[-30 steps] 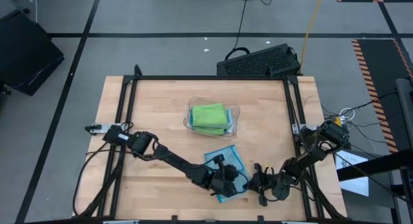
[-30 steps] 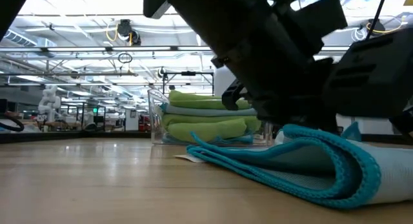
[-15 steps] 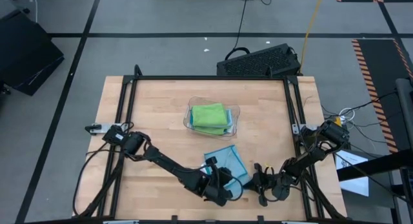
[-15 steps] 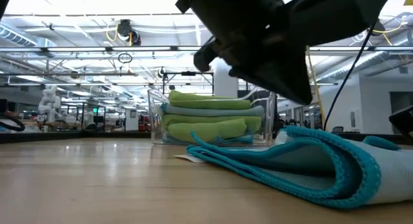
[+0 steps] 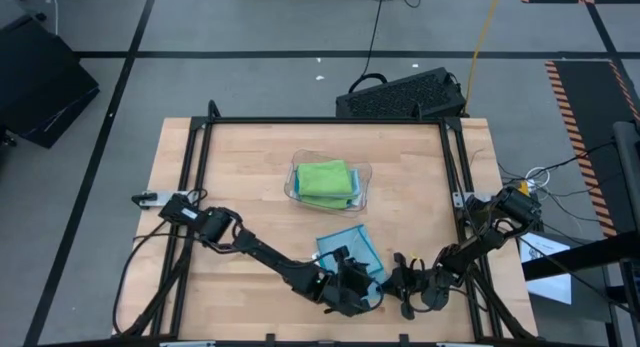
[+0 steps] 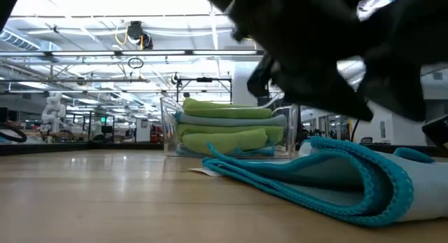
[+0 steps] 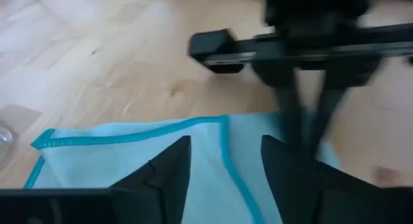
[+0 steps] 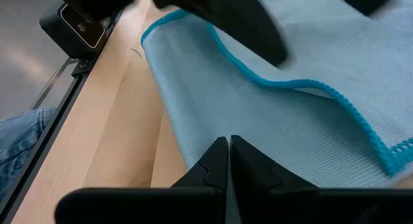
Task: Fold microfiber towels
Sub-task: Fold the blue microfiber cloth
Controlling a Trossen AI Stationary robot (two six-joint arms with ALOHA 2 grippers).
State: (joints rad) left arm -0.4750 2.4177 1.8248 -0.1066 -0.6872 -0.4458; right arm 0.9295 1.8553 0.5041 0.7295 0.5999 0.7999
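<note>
Blue towel [image 5: 349, 249] lies folded over on the table [image 5: 240, 177], just in front of the tray [image 5: 364, 182], toward the near edge. Low view shows its fold as a rounded doubled lip with a teal stitched border [image 6: 364, 180]; a small white tag [image 6: 199, 171] sticks out flat at its far corner. Left wrist view shows 1 layer lying over another, teal hem running along the upper layer's edge [image 7: 135, 136].

Tray holds a stack of folded towels, lime green [image 5: 325, 177] on top; from the low view the stack reads green, pale blue, green [image 6: 224, 127].

Left gripper [image 5: 358, 287] sits at the blue towel's near edge, fingers [image 7: 169, 166] spread apart over the cloth, nothing between them.

Right gripper [image 5: 400, 277] is low, just beside the towel's near right corner, fingers [image 8: 219, 161] pressed together with cloth directly ahead of the tips; cannot tell whether any fabric is pinched.

A black case with a handle rests behind the table, beyond the tray.
</note>
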